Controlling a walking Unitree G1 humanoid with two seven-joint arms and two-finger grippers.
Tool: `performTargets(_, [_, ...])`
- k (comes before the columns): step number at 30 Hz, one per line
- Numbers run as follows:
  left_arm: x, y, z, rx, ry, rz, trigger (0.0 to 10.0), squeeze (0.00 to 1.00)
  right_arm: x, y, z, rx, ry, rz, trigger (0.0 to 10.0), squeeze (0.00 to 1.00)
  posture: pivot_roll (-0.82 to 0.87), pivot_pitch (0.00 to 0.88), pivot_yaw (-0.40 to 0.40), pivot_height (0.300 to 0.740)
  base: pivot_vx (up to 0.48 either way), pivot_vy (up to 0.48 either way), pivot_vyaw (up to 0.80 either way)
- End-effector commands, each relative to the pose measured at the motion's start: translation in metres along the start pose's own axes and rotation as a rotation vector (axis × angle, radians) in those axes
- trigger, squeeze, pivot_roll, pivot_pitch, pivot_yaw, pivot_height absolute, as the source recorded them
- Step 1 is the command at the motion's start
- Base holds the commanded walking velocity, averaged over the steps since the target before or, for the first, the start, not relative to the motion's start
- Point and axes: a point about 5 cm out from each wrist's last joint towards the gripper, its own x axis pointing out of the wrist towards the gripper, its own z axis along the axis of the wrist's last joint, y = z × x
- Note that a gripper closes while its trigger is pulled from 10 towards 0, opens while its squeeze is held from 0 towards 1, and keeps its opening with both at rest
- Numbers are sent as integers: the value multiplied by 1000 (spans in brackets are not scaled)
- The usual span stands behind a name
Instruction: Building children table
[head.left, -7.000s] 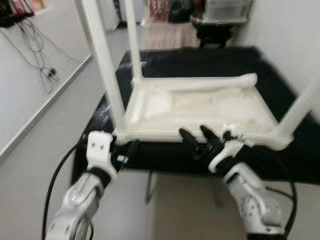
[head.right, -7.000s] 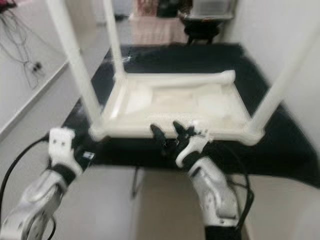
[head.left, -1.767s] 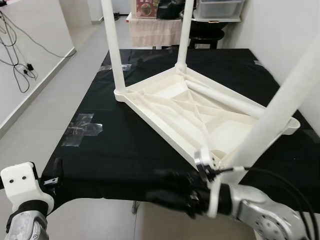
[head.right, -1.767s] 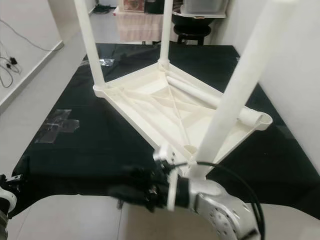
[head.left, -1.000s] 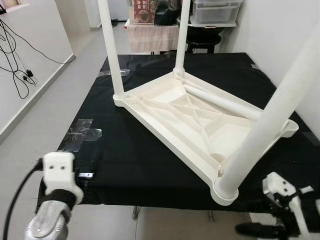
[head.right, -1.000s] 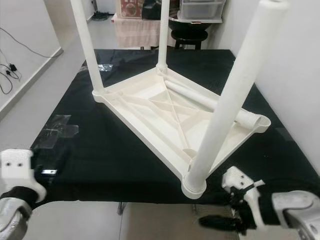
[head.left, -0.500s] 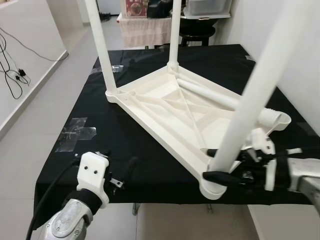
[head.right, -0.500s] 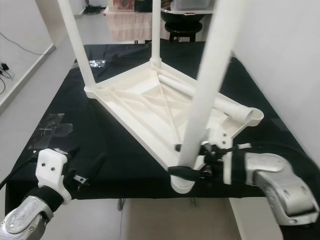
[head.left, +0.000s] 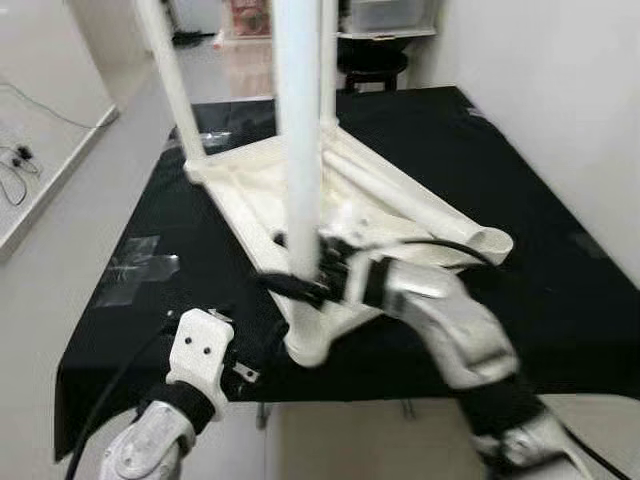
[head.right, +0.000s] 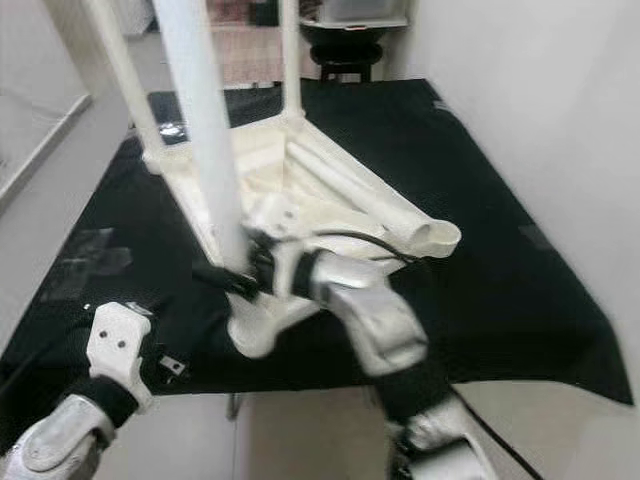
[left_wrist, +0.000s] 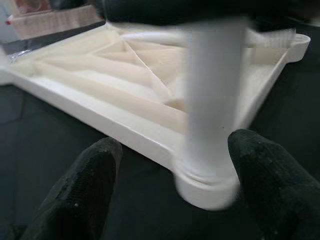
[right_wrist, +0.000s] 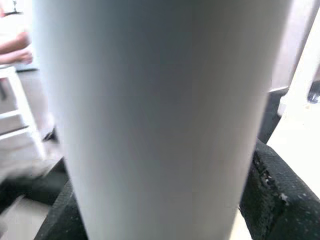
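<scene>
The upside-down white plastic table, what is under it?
The upside-down white plastic table lies on a black cloth covering a bigger surface. What the cloth covers is hidden. The right end effector grips the nearest white leg.

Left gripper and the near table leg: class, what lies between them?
Bare black cloth. In the left wrist view the left gripper is open, its fingers short of the leg, which the right gripper clasps.

Black-covered table (head.left: 520, 200) carries the upturned white children's table (head.left: 400, 200).
</scene>
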Motion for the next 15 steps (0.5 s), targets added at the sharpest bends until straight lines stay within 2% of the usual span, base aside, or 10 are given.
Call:
performTargets(1, [-2, -1, 1, 18, -5, -7, 10000, 0, 15, 8, 0, 2, 2, -3, 10000, 0, 4, 122, -8, 740, 0, 0, 0])
performTargets(4, [-2, -1, 1, 18, -5, -8, 10000, 0, 22, 13, 3, 7, -8, 5, 10000, 0, 4, 122, -8, 740, 0, 0, 0])
performTargets(7, [-2, -2, 2, 20, -5, -8, 10000, 0, 33, 24, 8, 23, -29, 32, 10000, 0, 7, 127, -8, 740, 0, 0, 0])
performTargets(8, [-2, -2, 2, 20, -5, -8, 10000, 0, 33, 24, 8, 23, -29, 32, 10000, 0, 7, 127, -8, 740, 0, 0, 0])
performTargets(9, [-2, -2, 2, 22, -6, -6, 10000, 0, 34, 33, 7, 36, -32, 84, 10000, 0, 7, 127, -8, 740, 0, 0, 0])
performTargets(12, [-2, -2, 2, 23, -7, -5, 10000, 0, 34, 35, 7, 38, -32, 95, 10000, 0, 7, 127, -8, 740, 0, 0, 0])
performTargets(13, [-2, -2, 2, 24, -7, -4, 10000, 0, 27, 34, 4, 26, -23, 138, 10000, 0, 3, 132, -6, 740, 0, 0, 0])
performTargets(15, [-1, -2, 2, 26, -8, -3, 10000, 0, 5, 22, -1, -5, 4, 219, 10000, 0, -4, 134, -4, 740, 0, 0, 0])
